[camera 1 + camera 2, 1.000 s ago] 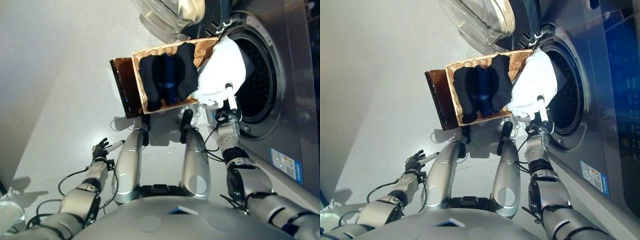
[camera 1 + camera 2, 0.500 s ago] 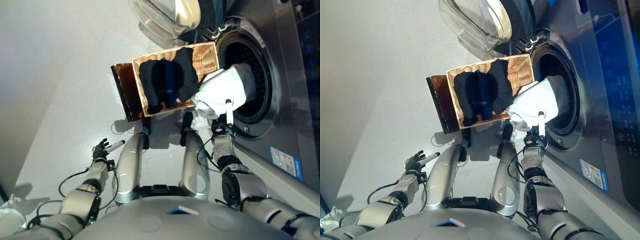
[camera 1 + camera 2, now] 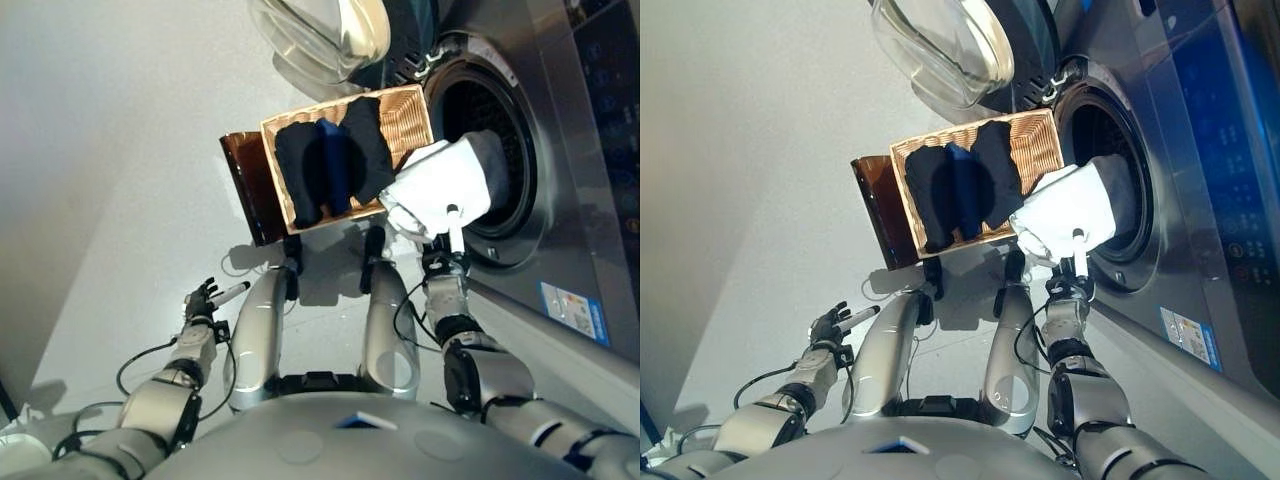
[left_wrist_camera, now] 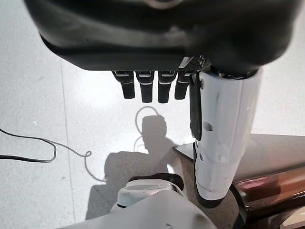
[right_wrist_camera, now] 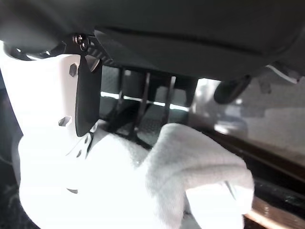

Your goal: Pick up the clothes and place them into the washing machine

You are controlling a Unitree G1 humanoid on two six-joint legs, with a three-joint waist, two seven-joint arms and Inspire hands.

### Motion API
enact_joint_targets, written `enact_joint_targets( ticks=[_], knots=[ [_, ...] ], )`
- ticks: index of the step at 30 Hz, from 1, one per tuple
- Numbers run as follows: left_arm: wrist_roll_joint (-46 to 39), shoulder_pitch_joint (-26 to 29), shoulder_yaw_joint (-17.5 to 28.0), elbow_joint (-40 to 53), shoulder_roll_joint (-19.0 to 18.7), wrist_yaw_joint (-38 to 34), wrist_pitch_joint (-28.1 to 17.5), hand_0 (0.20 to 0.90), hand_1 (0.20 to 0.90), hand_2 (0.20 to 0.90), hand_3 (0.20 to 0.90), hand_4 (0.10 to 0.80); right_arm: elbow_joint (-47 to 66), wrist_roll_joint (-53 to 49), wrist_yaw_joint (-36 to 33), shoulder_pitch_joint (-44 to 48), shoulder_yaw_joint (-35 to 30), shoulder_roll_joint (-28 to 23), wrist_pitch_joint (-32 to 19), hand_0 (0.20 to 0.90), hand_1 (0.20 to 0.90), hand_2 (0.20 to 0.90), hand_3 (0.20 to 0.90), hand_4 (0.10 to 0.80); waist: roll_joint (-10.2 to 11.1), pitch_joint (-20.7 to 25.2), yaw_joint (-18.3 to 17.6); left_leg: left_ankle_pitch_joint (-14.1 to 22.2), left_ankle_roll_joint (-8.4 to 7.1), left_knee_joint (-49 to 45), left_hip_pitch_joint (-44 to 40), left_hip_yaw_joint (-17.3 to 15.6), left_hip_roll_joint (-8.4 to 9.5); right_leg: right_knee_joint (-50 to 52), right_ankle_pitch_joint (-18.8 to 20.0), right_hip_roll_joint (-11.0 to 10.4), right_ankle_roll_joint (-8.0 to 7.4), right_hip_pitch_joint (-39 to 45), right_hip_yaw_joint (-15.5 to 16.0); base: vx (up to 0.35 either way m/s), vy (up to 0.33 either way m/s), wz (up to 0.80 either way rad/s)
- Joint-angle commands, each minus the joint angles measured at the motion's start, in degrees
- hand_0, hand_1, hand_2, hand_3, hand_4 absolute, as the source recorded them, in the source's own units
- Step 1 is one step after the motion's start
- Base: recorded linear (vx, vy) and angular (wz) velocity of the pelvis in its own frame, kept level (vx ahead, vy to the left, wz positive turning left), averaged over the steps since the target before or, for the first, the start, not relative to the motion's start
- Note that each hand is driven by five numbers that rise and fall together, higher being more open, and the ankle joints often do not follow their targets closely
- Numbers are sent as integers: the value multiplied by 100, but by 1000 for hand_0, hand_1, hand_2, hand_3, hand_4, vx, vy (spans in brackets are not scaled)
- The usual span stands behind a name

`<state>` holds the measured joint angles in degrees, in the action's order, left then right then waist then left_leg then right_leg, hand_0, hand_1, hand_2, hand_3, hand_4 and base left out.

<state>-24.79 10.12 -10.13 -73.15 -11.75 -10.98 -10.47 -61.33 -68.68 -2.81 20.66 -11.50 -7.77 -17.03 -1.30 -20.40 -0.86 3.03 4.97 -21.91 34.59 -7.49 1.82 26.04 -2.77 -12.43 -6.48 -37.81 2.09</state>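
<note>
Right hand (image 3: pixel 447 252): gripping the white garment (image 3: pixel 440 187), fingers curling into the cloth and thumb lying against it, at the lower rim of the drum opening.
White garment: bunching at the mouth of the washing machine (image 3: pixel 560 150), part of it reaching into the dark drum (image 3: pixel 490 110), part hanging outside.
Left hand (image 3: pixel 205 297): hanging low over the floor (image 3: pixel 120 150), fingers relaxing and holding nothing.
Wicker basket (image 3: pixel 410 112): sitting just beside the drum opening, touching the white garment.
Dark clothes (image 3: pixel 335 160): lying in the wicker basket.
Door (image 3: pixel 320 35): standing open above the wicker basket.
Brown panel (image 3: pixel 250 190): showing against the basket's far side; its nature is unclear.
</note>
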Motion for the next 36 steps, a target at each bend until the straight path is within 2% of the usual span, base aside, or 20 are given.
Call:
enact_joint_targets(
  ticks=[1, 7, 12, 13, 23, 36],
  knots=[
    [-164, -460, -123, -143, 164, -102, -90, 900, 900, 900, 900, 800, 866, -475, -160, -145, -502, -248, -845, 200, 200, 200, 200, 300, -199, 114, -49, 28, -447, 41, 140, 103, -63, -306, 150, 61, 210, 70, -12, 0, 0, 0],
    [-174, -503, -171, -123, 134, -104, -55, 900, 900, 900, 900, 800, 846, -704, -447, 280, -899, -607, -1081, 200, 200, 200, 200, 300, -289, 184, 6, 120, -458, -126, 166, 146, -62, -100, -6, 86, 240, 53, -2, 6, -4, 0],
    [-47, -482, -153, -151, 57, -81, -8, 900, 900, 900, 900, 800, 742, -212, -620, 458, -679, -1057, -874, 200, 200, 200, 200, 300, -291, 180, 47, 214, -468, -417, 352, 151, -125, 188, -131, 131, 305, -147, -27, 6, -49, 0],
    [-26, -498, -146, -166, 46, -71, 0, 900, 900, 900, 900, 800, 789, -167, -623, 454, -650, -1060, -867, 200, 200, 200, 200, 300, -291, 212, 58, 382, -502, -465, 321, 196, -133, 263, -308, 154, 279, -134, -63, 76, -62, 0],
    [-89, -598, -127, -209, -1, -63, 55, 900, 900, 900, 900, 800, 912, -438, -690, 632, -700, -907, -976, 200, 200, 200, 200, 300, -311, 246, 86, 557, -518, -990, 660, 226, -241, 795, -563, 223, 387, -470, -76, 4, -27, -2],
    [-97, -561, -189, -272, -45, -121, 148, 900, 900, 900, 900, 800, 557, -894, -918, 1392, -823, -1125, -1165, 200, 200, 200, 200, 300, -298, 299, 176, 907, -482, -1953, 1210, 270, -340, 1681, -885, 272, 513, -1015, -117, -9, -6, 1]
  ],
)
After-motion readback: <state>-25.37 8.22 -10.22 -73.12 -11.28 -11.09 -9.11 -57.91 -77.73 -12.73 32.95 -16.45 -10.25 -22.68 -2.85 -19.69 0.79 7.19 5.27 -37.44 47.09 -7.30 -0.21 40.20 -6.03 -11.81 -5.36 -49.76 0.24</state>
